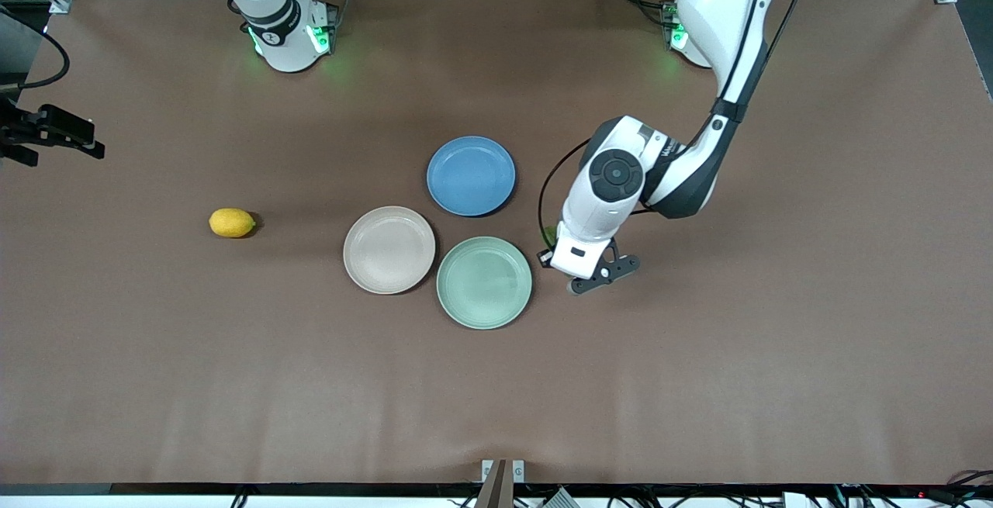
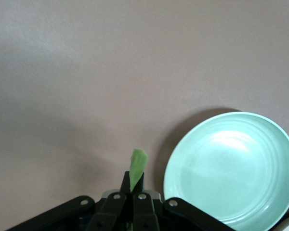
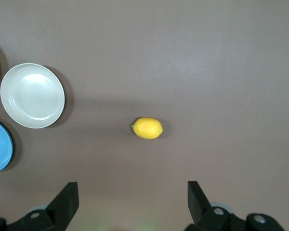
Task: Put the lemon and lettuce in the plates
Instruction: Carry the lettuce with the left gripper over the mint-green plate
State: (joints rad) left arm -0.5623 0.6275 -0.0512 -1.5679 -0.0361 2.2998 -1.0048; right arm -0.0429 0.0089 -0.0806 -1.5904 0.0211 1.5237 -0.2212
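Note:
My left gripper (image 2: 133, 182) is shut on the lettuce (image 2: 137, 166), a thin green leaf standing up between the fingers, and holds it above the table beside the mint green plate (image 2: 233, 168). In the front view a sliver of the lettuce (image 1: 549, 234) shows under the left hand, next to the mint green plate (image 1: 484, 282). The beige-pink plate (image 1: 389, 250) lies empty beside it. The lemon (image 1: 232, 222) lies on the table toward the right arm's end. My right gripper (image 3: 131, 188) is open and empty, high over the table near the lemon (image 3: 147, 128).
A blue plate (image 1: 471, 175) lies empty, farther from the front camera than the other two plates and touching close to them. My black right gripper (image 1: 46, 132) sticks in at the right arm's end of the table.

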